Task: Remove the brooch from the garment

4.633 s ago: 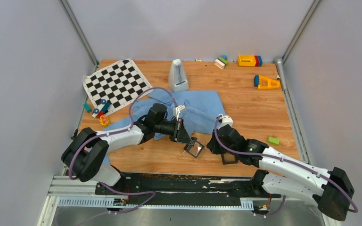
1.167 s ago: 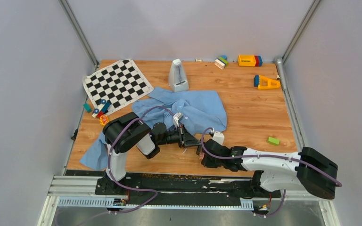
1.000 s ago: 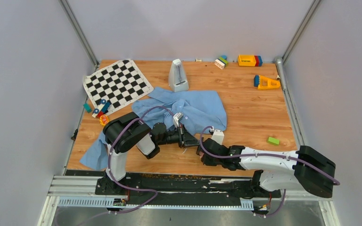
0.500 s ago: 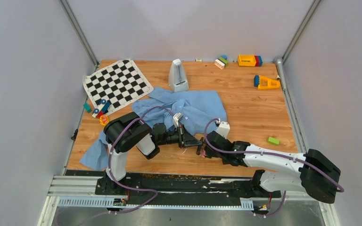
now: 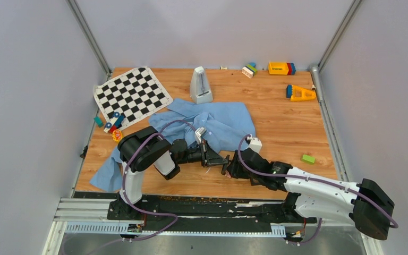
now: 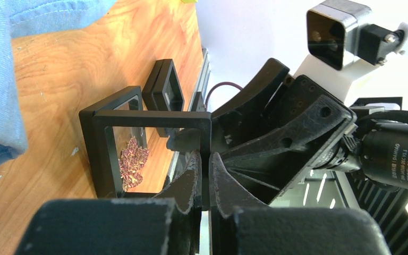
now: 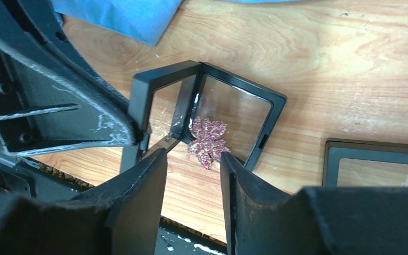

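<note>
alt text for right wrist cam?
A purple brooch lies in an open black case on a wooden table, just beyond the open right claw. The left claw grips the case's other half; blue cloth lies behind.

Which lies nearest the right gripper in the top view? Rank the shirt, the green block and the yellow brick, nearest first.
From the right gripper:
1. Shirt: just behind it, mid-table.
2. Green block: out to its right, near the table's right edge.
3. Yellow brick: at the back edge, right of centre.
</note>
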Controlling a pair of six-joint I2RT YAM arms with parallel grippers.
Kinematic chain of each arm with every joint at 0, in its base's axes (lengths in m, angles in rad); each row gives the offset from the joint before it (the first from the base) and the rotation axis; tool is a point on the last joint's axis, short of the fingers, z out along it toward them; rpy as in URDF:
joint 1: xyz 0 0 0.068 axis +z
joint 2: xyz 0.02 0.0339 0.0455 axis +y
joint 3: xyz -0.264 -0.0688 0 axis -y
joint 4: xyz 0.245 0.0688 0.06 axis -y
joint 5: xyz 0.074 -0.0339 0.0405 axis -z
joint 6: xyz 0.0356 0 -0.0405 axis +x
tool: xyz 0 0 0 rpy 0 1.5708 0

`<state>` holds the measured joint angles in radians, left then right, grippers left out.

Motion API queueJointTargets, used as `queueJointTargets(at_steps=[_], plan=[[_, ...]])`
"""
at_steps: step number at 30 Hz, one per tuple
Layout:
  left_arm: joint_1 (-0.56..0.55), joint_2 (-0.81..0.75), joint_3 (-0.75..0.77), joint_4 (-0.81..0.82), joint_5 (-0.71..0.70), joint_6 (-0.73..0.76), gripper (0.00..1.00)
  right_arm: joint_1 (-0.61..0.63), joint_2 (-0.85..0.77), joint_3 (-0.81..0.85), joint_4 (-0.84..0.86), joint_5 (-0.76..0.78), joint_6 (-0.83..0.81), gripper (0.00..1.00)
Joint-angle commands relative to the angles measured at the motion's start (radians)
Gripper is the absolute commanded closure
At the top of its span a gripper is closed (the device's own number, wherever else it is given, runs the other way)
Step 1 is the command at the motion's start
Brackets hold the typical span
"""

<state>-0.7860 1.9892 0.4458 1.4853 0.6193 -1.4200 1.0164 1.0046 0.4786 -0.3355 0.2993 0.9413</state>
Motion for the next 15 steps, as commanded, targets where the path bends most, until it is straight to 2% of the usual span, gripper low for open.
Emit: queueJointTargets(at_steps=[1,5,15], plan=[[-0.008,0.011,-0.003,0.04,0.0,-0.005,1.0,-0.057,0.005,-0.015,0.014,-0.065,-0.011,0.58],[-0.01,0.011,0.0,0.042,-0.001,-0.005,1.0,-0.099,-0.011,-0.052,0.069,-0.156,-0.021,0.59],[-0.013,0.021,0.008,0.044,-0.004,-0.008,1.0,-0.154,0.013,-0.09,0.15,-0.254,-0.031,0.59]])
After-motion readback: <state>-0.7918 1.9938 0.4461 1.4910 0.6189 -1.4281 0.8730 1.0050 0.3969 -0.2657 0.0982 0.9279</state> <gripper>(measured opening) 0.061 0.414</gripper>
